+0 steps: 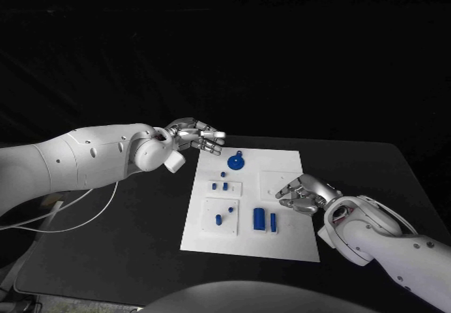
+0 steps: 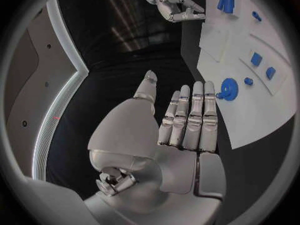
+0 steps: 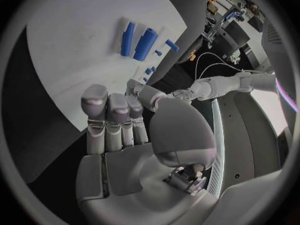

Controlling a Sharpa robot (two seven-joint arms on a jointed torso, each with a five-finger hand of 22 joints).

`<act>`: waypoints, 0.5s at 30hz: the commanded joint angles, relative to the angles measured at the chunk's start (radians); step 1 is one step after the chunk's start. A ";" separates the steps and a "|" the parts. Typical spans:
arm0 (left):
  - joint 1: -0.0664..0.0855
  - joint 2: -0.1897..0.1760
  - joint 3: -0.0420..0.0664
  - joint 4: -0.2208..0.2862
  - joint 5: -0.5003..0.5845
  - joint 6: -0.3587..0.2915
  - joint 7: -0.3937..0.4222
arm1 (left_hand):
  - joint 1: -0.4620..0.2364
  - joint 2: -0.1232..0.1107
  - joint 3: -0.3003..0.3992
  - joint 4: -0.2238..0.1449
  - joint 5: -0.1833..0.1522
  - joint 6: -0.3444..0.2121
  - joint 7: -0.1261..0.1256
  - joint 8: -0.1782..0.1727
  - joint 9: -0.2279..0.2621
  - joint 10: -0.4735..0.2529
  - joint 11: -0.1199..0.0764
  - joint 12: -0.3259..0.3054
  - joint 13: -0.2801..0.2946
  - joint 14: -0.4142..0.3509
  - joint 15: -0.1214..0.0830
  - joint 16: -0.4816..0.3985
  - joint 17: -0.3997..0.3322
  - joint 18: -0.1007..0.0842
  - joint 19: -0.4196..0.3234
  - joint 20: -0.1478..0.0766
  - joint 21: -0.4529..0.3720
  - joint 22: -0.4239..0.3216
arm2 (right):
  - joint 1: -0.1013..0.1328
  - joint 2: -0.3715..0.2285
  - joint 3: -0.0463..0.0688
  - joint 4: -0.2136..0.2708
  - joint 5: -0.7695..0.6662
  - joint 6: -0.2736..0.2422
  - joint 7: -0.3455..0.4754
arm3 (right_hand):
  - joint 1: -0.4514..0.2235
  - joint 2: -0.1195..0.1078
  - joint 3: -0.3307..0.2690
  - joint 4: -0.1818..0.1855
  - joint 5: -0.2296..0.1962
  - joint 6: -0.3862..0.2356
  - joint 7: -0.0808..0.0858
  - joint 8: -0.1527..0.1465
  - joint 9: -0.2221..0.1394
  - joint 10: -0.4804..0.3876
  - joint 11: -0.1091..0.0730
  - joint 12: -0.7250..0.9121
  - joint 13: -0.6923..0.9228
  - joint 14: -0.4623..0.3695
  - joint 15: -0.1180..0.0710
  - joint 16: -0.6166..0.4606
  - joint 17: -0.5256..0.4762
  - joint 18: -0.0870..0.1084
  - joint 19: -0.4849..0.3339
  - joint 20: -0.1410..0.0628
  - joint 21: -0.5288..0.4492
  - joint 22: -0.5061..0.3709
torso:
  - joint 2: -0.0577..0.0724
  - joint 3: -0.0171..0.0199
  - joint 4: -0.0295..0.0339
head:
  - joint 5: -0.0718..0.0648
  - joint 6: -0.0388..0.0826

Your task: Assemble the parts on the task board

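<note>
The white task board (image 1: 282, 244) lies in the middle of the black table. Blue parts sit on it: a round disc with a stub (image 1: 236, 161) at the far end, small pegs (image 1: 220, 186) in the middle, and two long cylinders (image 1: 259, 220) nearer me. My left hand (image 1: 195, 137) hovers by the board's far left corner, fingers straight and side by side, holding nothing; the left wrist view shows the disc (image 2: 228, 90) just beyond its fingertips. My right hand (image 1: 302, 193) hangs over the board's right edge, fingers loosely bent with the thumb apart, nothing in it (image 3: 119, 130).
A white cable (image 1: 66, 218) loops over the table at the left. Bare black tabletop (image 1: 122, 248) surrounds the board on all sides. The board carries raised white panels (image 1: 279, 182) between the blue parts.
</note>
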 commanded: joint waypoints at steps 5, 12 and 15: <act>0.000 0.002 0.001 0.002 0.000 0.003 0.012 | -0.002 0.011 -0.001 0.007 -0.003 -0.004 -0.002 0.003 0.001 -0.006 0.001 0.002 0.001 0.005 0.002 -0.003 0.001 0.014 0.002 -0.003 0.005 -0.001 | -0.010 0.009 -0.009 -0.014 -0.124 0.072 0.098 | -0.019 0.004 0.004 -0.021 0.041 0.024 -0.003 -0.003 -0.001 0.004 0.003 0.007 0.001 -0.002 0.004 0.006 0.004 0.010 0.036 0.001 0.011 0.098 | 0.000 -0.0010 0.0011 | -0.001 -0.003; 0.000 0.002 0.001 0.002 0.000 0.003 0.010 | -0.001 0.014 -0.002 0.006 -0.002 -0.003 -0.002 0.003 0.001 -0.005 0.001 0.002 0.001 0.005 0.002 -0.003 0.001 0.014 0.002 -0.003 0.005 -0.001 | -0.012 0.017 -0.029 -0.024 -0.148 0.101 0.078 | -0.022 0.007 0.001 -0.026 0.040 0.028 -0.005 -0.003 -0.001 0.005 0.003 0.007 0.000 -0.001 0.004 0.007 0.004 0.009 0.035 0.001 0.014 0.097 | 0.000 -0.0010 0.0012 | -0.002 -0.005; 0.000 0.002 0.001 0.002 0.000 0.004 0.010 | 0.000 0.017 -0.002 0.005 -0.001 -0.003 -0.002 0.003 0.001 -0.005 0.001 0.002 0.001 0.005 0.002 -0.003 0.001 0.014 0.002 -0.003 0.005 -0.001 | -0.013 0.020 -0.034 -0.028 -0.156 0.107 0.067 | -0.023 0.008 -0.001 -0.028 0.043 0.029 -0.005 -0.003 -0.001 0.005 0.003 0.006 -0.001 -0.001 0.005 0.007 0.004 0.009 0.035 0.001 0.015 0.097 | 0.000 -0.0008 0.0021 | -0.001 -0.007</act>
